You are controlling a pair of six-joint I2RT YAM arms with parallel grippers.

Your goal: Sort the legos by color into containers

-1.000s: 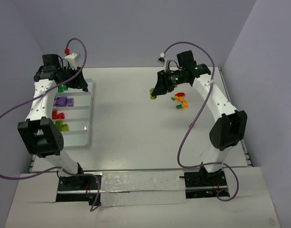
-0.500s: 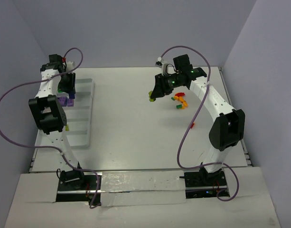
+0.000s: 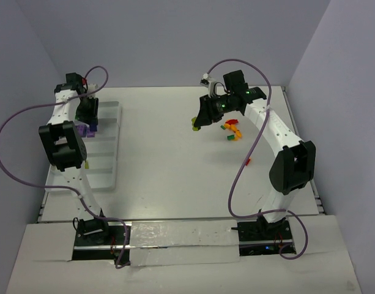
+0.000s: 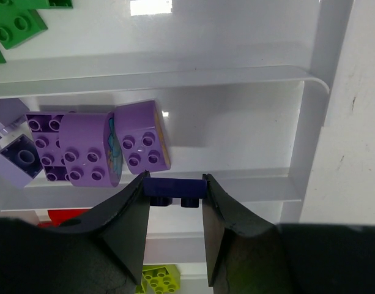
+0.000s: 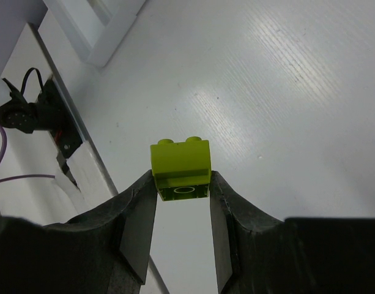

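1. Gripping a small dark blue brick (image 4: 174, 188) by its two ends, the left gripper (image 4: 175, 195) has its jaws partly closed, with the fingers pressed flat against the brick.
2. That gripper (image 3: 89, 121) hangs over the far end of the white tray (image 3: 117, 144), which lies on the left of the table (image 3: 169, 171).
3. In the left wrist view the held brick sits in line with the ridge at the near side of the compartment that holds the purple bricks (image 4: 83, 150). Whether it touches the ridge cannot be told.
4. The compartment beyond the purple one holds a green brick (image 4: 19, 24). A red brick (image 4: 68, 215) and a lime brick (image 4: 159, 278) show in the compartments nearer the camera.
5. The right gripper (image 5: 181, 187) is likewise partly closed, clamped on a lime green brick (image 5: 180, 165) with its studs pointing away from the wrist.
6. That gripper (image 3: 198, 122) is held above bare table, well apart from the tray and just left of a small pile of loose bricks (image 3: 231, 130) in red, orange and green.
7. One small red piece (image 3: 246, 162) lies alone, nearer the arm bases than the pile.
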